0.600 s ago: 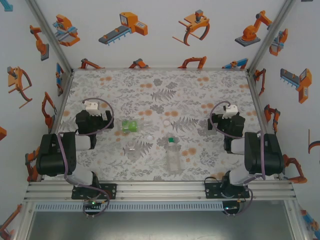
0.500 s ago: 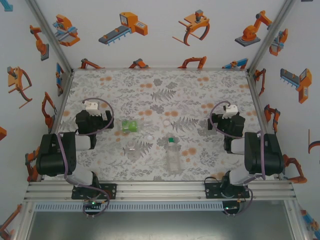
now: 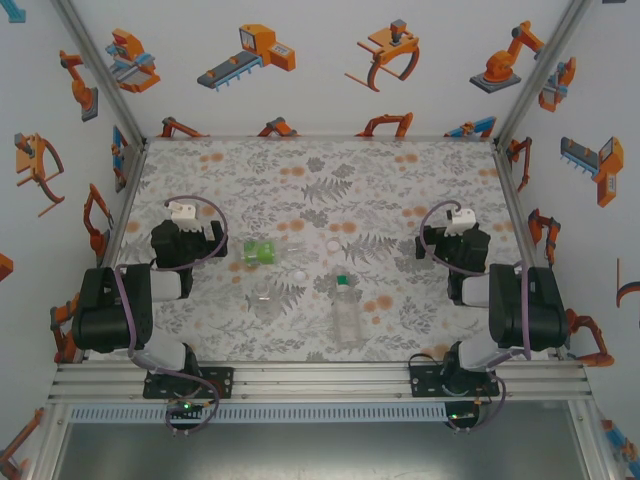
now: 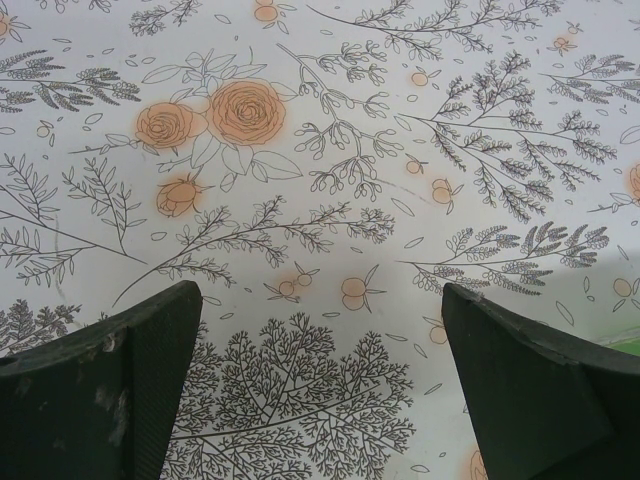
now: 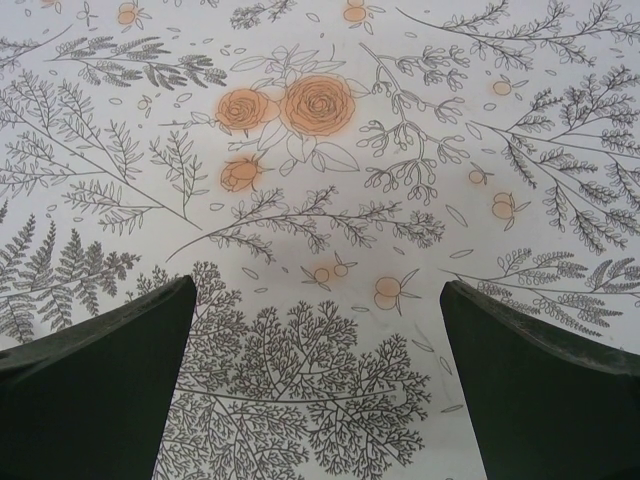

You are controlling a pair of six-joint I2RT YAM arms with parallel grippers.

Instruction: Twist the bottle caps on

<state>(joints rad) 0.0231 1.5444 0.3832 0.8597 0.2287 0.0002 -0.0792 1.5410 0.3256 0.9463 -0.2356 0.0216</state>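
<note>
Nearest me, just right of the middle of the table (image 3: 420, 180), is the tall bottle (image 3: 347, 320). It is clear, with the green cap (image 3: 342, 281) at its far end. I cannot tell whether that cap is threaded on or only resting there. A little farther and to the left is the small bottle (image 3: 262, 297), also clear, with a white cap (image 3: 299, 274) just beyond it on the print. Farther again, toward the left edge, is the green bottle (image 3: 260, 250). The far cap (image 3: 333, 243) lies to its right, well apart.

Level with the green bottle, my left hand (image 4: 320, 290) hangs near the left edge and my right hand (image 5: 315, 285) near the right edge. Both are released, fingers spread wide, with only patterned table between them.

I judge the bottles to be thin, empty and very light. They should dent under a hard squeeze and skate on this smooth cover, so I would grip each one mid-body, gently, and keep the neck free. The caps look stiff but low and slick. I would pinch one across its rim and expect it to slip if I come in off-centre.

Count: three bottles, two clear and one green. I can make out three caps, one green and two pale. A pale spot right of the tall bottle may be only print.
</note>
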